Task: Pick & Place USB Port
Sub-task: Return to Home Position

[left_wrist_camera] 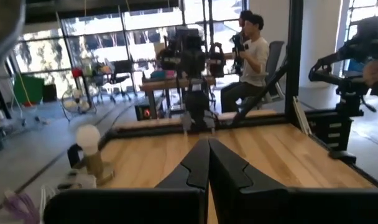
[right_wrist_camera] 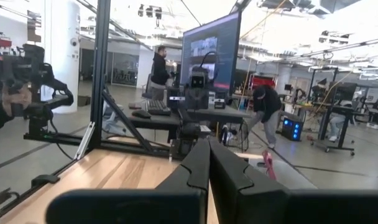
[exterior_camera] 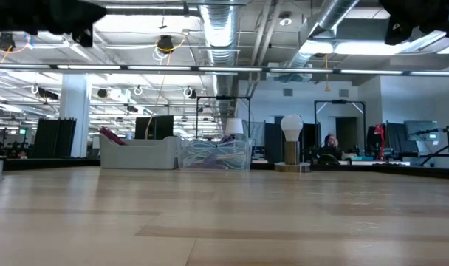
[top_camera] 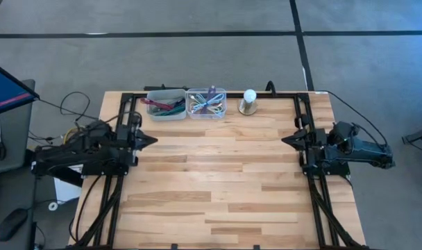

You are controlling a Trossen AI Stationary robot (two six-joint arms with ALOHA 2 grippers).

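My left gripper (top_camera: 154, 139) hovers shut at the table's left edge, pointing level toward the right; in its wrist view the fingertips (left_wrist_camera: 208, 143) meet with nothing between them. At the right edge my right gripper (top_camera: 284, 140) mirrors it, shut and empty (right_wrist_camera: 208, 142). Two bins stand at the far edge. The grey bin (top_camera: 166, 104) holds red and green cables, and the clear bin (top_camera: 206, 103) holds a bundle of coloured cables. I cannot make out a USB port among them.
A white bulb on a round stand (top_camera: 249, 101) is right of the clear bin at the far edge (exterior_camera: 292, 140). The wooden tabletop (top_camera: 218, 180) stretches between the two arms. People sit and stand in the room beyond the table.
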